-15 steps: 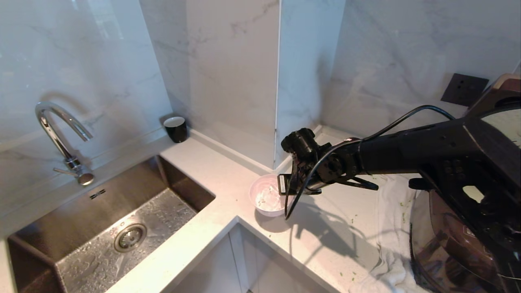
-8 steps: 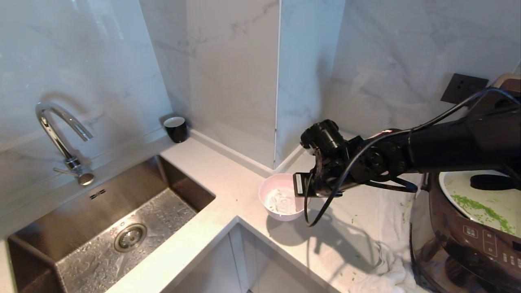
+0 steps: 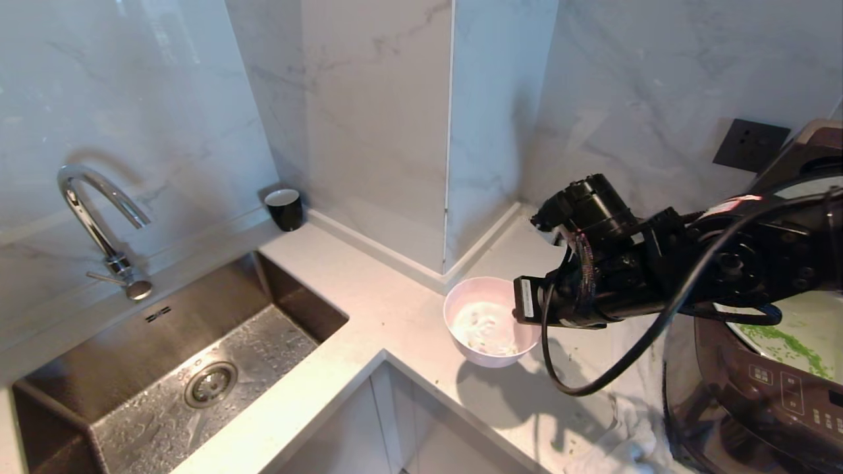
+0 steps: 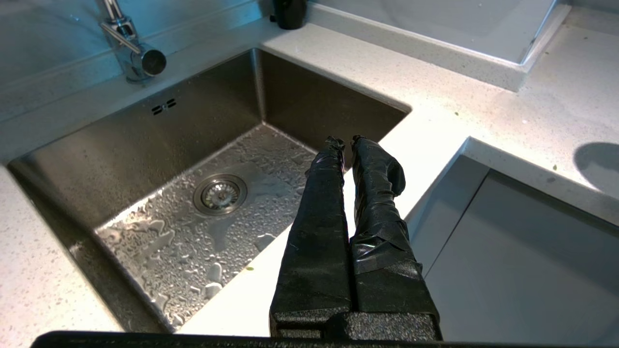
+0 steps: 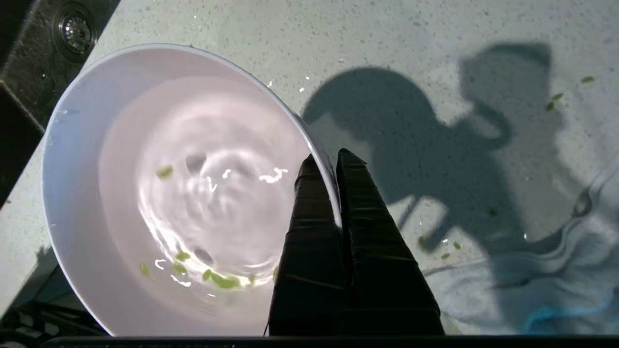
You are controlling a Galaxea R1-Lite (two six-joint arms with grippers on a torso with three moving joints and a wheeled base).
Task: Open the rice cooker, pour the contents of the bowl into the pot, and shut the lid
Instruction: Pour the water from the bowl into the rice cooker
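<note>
1. My right pincer (image 5: 329,162) was clamped tight on the rim of the bowl (image 5: 159,183), one finger inside the wall and one outside, holding it clear above the counter (image 5: 387,38).
2. The bowl, pink outside and white inside, sat nearly level in my grip. It was not yet emptied: a pool of liquid swirled inside, with a few green flecks floating in it.
3. In the head view the bowl (image 3: 490,322) hung over the counter (image 3: 369,296) near its inner corner, just to the left of the rice cooker (image 3: 757,395).
4. The cooker stood open at the right edge, its lid (image 3: 813,148) raised behind my arm. Inside the pot (image 3: 800,336) a streak of green bits lay on the pale lining.
5. A white cloth (image 3: 625,454) lay crumpled under the cooker's front, with stray green flecks on the counter around it.
6. My left pincer (image 4: 344,141) hung idle over the edge of the sink (image 4: 145,159), fingers pressed together and holding nothing.
7. I judged the pouring still to come and the step in hand to be carrying the filled bowl to the cooker.
8. The next move called for bringing the bowl over the open pot, then pouring its contents in.
</note>
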